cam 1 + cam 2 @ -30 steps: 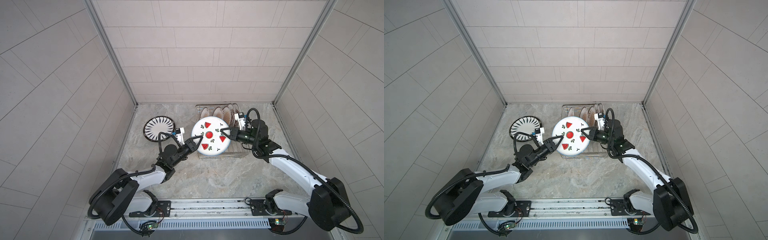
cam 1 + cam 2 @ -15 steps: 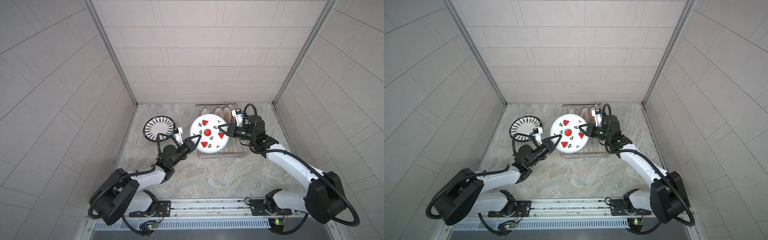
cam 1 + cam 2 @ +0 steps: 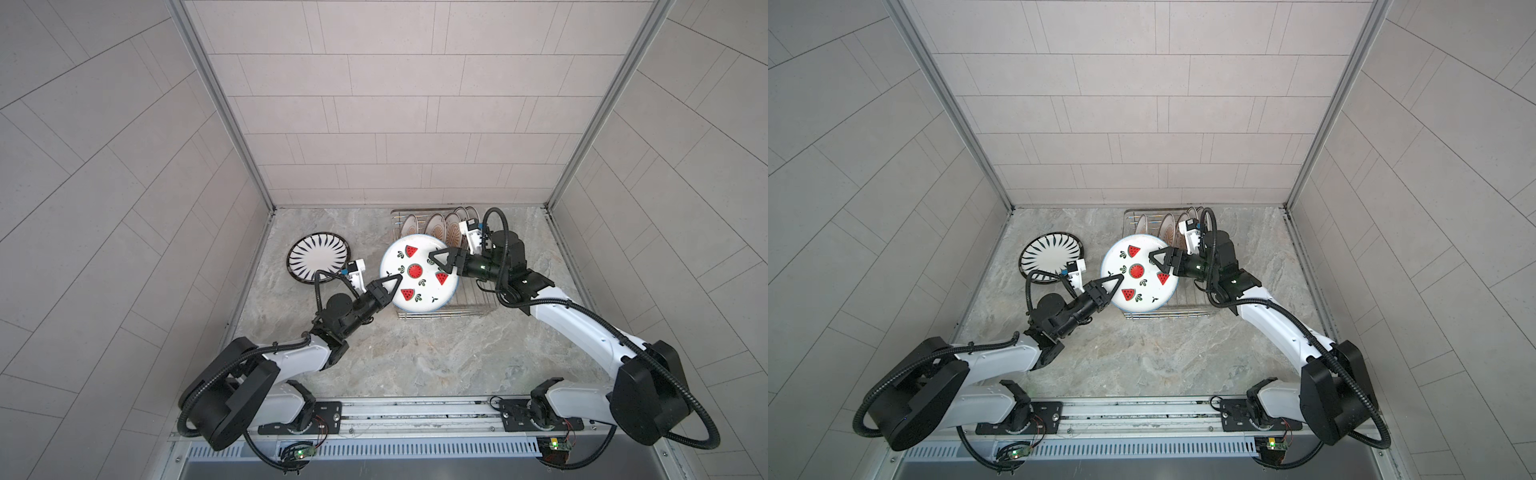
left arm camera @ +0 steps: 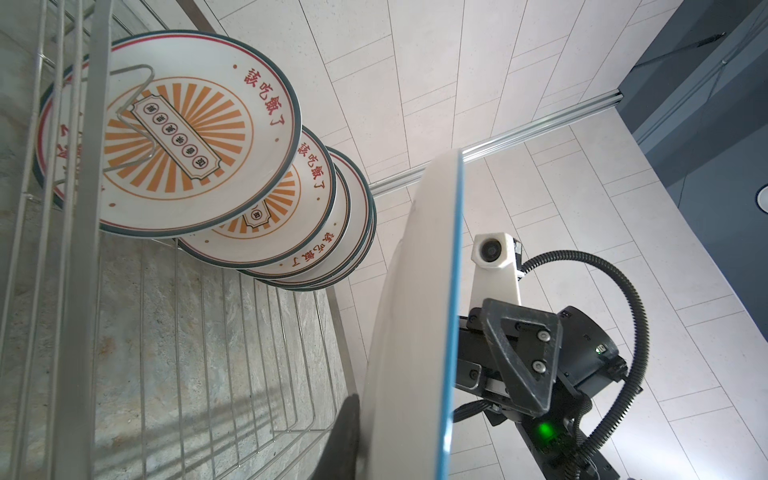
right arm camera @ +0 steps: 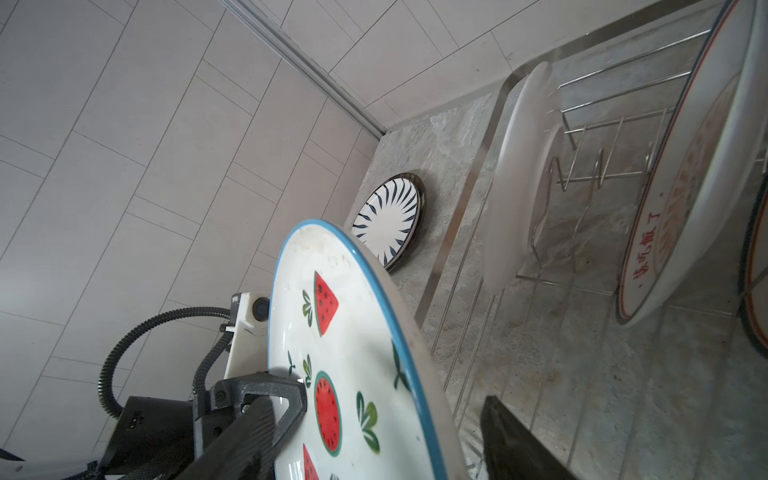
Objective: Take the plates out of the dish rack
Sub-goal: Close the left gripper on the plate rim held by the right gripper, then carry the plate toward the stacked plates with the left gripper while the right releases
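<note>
- Dish rack (image 3: 469,309), a shiny silver wire rectangle, sits against the back wall, right of centre. Its near half shows bare wires.
- Left arm (image 3: 291,357) reaches low from its base toward the rack's near left corner. Right arm (image 3: 582,328) bends at the elbow and comes in over the rack from the right.
- Grey marbled tabletop (image 3: 415,361) lies bare between the arms and in front of the rack, with tiled walls on three sides.
- White watermelon-print round plate (image 3: 419,274), blue-rimmed, hangs tilted and face up over that corner. Its rim juts past the rack's left edge.
- White round plate with dark blue radial strokes (image 3: 318,257) lies flat on the tabletop, left of the rack and apart from it.
- Smaller orange-sunburst plates (image 4: 178,137) with red characters stand on edge among the far prongs.
- Left gripper (image 3: 397,282) is clamped on the watermelon plate's left rim.
- Right gripper (image 3: 434,259) straddles the opposite rim, jaws spread wide and holding nothing.
</note>
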Controlling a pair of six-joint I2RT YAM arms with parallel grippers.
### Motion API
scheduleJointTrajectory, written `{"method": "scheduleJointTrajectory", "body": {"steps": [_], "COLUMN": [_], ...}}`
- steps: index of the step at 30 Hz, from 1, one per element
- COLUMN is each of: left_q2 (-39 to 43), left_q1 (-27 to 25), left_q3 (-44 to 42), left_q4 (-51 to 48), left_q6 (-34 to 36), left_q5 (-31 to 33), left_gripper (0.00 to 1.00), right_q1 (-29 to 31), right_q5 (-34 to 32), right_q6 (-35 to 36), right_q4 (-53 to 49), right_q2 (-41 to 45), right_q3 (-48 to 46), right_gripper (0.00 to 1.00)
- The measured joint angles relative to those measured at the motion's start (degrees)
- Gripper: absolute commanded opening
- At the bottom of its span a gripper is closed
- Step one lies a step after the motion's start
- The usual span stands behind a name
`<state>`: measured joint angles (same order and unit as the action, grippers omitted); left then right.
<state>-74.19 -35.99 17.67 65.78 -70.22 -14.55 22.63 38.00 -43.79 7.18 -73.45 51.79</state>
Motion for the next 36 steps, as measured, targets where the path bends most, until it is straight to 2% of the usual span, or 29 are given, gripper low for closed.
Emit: {"method": "scheduleJointTrajectory", "body": {"steps": [3,6,11,17,24,31,36], "left_q2": [0.44,1.11,2.56,4.13,5.49,5.49,5.07], "left_q1": [0.63,1.42,3.56,7.43,13.53,20.76,26.58], "left_q3": [-0.20,-0.39,-1.11,-1.38,-2.67,-4.48,-5.14], "left_q4": [0.00,0.00,-0.04,-0.20,-0.92,-1.62,-1.92], "left_q6": [-0.24,-0.61,-0.98,-1.66,-3.06,-5.29,-6.58], "left_q5": [0.48,0.57,0.70,0.92,0.90,0.61,0.57], "left_gripper": [0.06,0.06,0.06,0.06,0.06,0.06,0.06], "right_q1": [0.11,0.11,0.15,0.66,4.13,7.78,13.22], "right_q5": [-0.87,-1.97,-6.40,-14.03,-21.24,-23.06,-26.29], "right_q6": [0.44,1.01,2.80,6.14,10.54,13.88,17.18], "right_q4": [-0.66,-1.55,-4.55,-7.30,-9.01,-9.18,-10.69], "right_q2": [0.02,0.07,2.03,9.66,15.23,14.86,12.02], "right_q3": [0.02,0.02,-0.02,-1.70,-2.56,-2.47,0.33], "right_gripper": [0.96,0.99,1.00,1.00,1.00,1.00,1.00]}}
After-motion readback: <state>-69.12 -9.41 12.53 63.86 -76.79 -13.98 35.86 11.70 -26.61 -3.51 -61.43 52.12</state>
